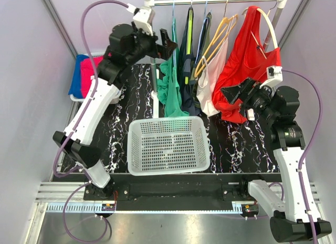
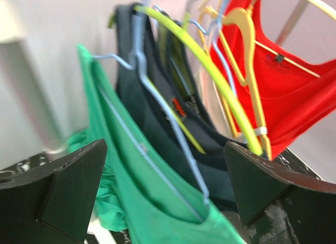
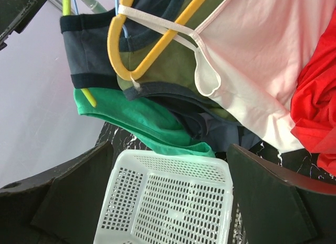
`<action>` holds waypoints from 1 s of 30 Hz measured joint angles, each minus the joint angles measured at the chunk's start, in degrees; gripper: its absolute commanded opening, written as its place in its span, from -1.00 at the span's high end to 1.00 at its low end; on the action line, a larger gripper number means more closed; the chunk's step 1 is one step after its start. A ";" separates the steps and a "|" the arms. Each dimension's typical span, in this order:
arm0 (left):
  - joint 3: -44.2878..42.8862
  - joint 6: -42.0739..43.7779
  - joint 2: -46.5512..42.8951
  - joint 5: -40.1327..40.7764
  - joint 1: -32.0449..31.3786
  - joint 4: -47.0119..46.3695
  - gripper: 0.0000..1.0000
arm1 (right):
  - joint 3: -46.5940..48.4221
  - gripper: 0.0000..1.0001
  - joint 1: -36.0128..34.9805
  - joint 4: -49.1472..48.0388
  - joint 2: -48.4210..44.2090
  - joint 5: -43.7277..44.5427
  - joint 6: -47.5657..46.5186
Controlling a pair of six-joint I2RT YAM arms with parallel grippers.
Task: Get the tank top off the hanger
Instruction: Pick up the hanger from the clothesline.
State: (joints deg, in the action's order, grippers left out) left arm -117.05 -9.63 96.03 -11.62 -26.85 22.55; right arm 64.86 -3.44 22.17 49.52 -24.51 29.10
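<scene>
1. Several tops are hung on the rail (image 1: 220, 0). Which one is meant cannot be told from the task line.
2. The green tank top (image 2: 121, 165) hangs at the rail's left end on a thin blue wire hanger (image 2: 140, 147). It is framed between the fingers in the left wrist view.
3. The red tank top (image 1: 247, 60) hangs at the right end.
4. Left gripper (image 1: 168, 44): jaws spread wide, nothing held, level with the green top's upper part.
5. Right gripper (image 1: 237, 92): jaws spread wide, nothing held, just beside the red top's lower left edge.
6. Handling, as judged: light, limp knit with no stiffness. Stretch and drape are to be expected. Not fragile. The hanger is likely to swing when the fabric is pulled.
7. Grip point, as judged: a shoulder strap where it crosses the hanger arm, with fabric only pinched and the wire left free.
8. Risk: the dark tops (image 1: 189, 71) are packed against the green one, so a neighbour could be pinched or a strap snagged.
9. A white basket (image 1: 130, 149) stands below the rail and is probably the drop point.
</scene>
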 measured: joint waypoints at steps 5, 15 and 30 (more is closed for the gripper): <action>-0.37 -0.09 2.16 2.62 -4.11 -0.02 -0.98 | -1.92 -1.00 0.00 -0.02 0.00 0.00 -0.17; -0.72 0.85 3.93 15.32 -5.81 -0.22 -0.80 | -3.54 -0.93 0.00 -0.02 -0.96 -0.04 -0.15; 0.87 3.06 5.07 20.06 -7.06 -1.68 -0.31 | -3.52 -0.91 0.00 -0.07 -3.08 -0.22 0.15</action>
State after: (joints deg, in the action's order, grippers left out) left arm -116.18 -6.57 101.10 8.45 -33.91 20.86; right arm 61.34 -3.44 22.11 46.44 -24.73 29.26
